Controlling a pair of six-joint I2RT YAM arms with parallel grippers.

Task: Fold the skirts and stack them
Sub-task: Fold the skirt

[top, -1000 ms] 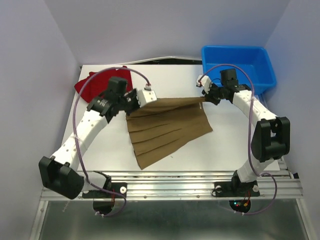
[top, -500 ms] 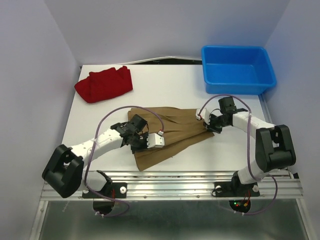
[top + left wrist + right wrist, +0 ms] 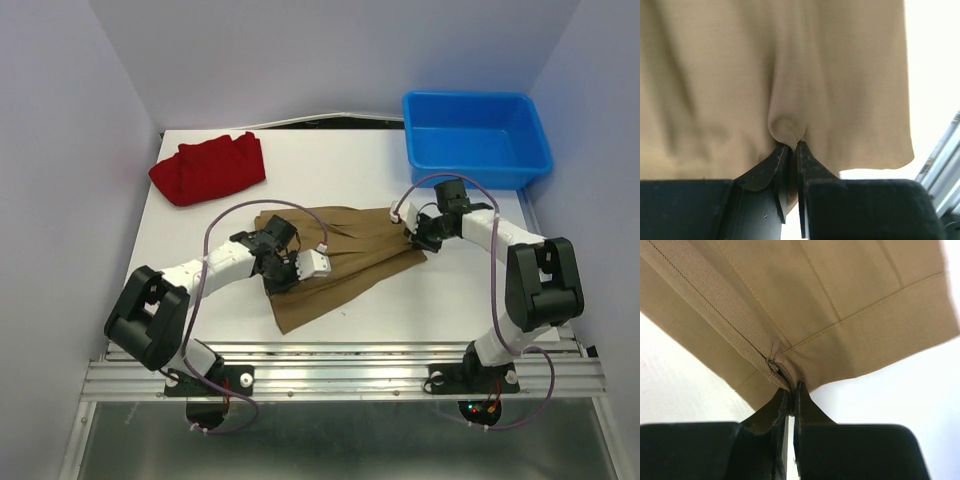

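Between my left gripper (image 3: 283,272) and my right gripper (image 3: 414,236), the tan skirt (image 3: 350,252) lies creased on the table (image 3: 330,170), part of it laid over the rest, as I work the fold from my remote station. The left jaws are clamped on a small pinch of tan cloth that bulges just ahead of the fingertips. The right jaws are pressed together on a stitched edge of the same skirt, with bare tabletop showing on either side of them. Beyond the left gripper and off to its left, well apart from it, the red skirt (image 3: 208,168) sits as a compact bundle, and I judge that one already folded. Beyond the right gripper stands the blue bin (image 3: 470,178), with neither skirt in it. By my reckoning the job is about halfway: one garment looks done, and the second is mid-fold, with a loose corner reaching towards me past the left gripper. What remains, as I read it, is to finish this fold, let go with both grippers, and set one skirt on top of the other; the two are not yet stacked
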